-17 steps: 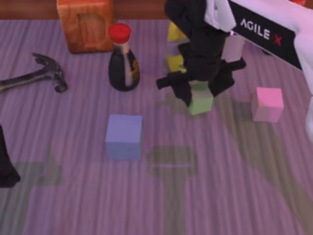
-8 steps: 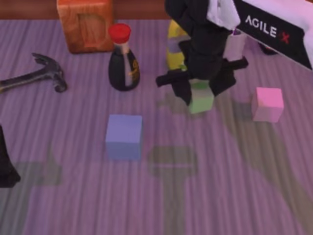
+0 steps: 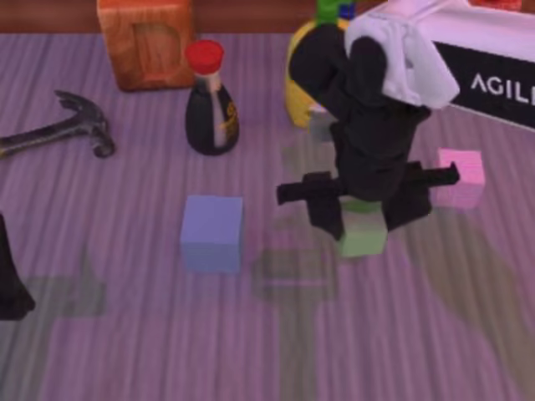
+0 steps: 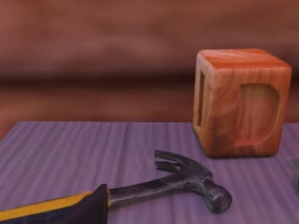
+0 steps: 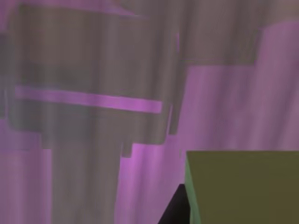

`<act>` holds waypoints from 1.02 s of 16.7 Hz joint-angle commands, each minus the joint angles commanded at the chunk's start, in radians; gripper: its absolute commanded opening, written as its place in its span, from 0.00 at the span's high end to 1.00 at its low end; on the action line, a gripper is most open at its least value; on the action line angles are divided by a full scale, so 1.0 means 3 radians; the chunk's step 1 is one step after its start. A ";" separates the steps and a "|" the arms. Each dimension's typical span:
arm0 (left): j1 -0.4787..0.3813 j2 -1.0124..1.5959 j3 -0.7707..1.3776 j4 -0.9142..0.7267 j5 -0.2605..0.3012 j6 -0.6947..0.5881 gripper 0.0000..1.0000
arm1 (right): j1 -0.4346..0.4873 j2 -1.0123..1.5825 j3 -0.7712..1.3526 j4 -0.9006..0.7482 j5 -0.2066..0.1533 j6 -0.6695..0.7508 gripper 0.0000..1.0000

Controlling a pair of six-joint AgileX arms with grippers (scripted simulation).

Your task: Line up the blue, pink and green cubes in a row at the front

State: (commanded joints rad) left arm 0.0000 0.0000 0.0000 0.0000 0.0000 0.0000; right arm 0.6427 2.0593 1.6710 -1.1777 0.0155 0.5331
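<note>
The small olive green cube (image 3: 363,235) hangs above the table, held between the fingers of my right gripper (image 3: 364,219), which is shut on it right of the table's middle. In the right wrist view that green cube (image 5: 243,186) fills the corner, with a dark fingertip (image 5: 175,207) against its side. The large periwinkle blue cube (image 3: 211,232) rests left of the gripper, apart from it. The pink cube (image 3: 462,178) sits to the right, partly behind the gripper's finger. My left arm (image 3: 12,284) stays parked at the left edge.
A soy sauce bottle (image 3: 210,100), a wooden box (image 3: 146,42) and a hammer (image 3: 63,125) lie at the back left. A yellow bottle (image 3: 303,75) stands behind my right arm. The left wrist view shows the hammer (image 4: 177,184) and the wooden box (image 4: 240,102).
My right gripper has carried the green cube towards the front and slightly right, lifted off the table. The blue and pink cubes have not moved.
</note>
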 joint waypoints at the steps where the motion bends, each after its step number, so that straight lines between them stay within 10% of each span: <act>1: 0.0000 0.0000 0.0000 0.0000 0.0000 0.0000 0.00 | 0.0048 -0.0162 -0.0257 0.0066 0.0001 0.0115 1.00; 17: 0.0000 0.0000 0.0000 0.0000 0.0000 0.0000 0.00 | 0.0246 -0.0713 -0.1380 0.0744 0.0009 0.0619 1.00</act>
State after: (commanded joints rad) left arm 0.0000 0.0000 0.0000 0.0000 0.0000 0.0000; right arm 0.7164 1.8454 1.2570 -0.9544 0.0183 0.7189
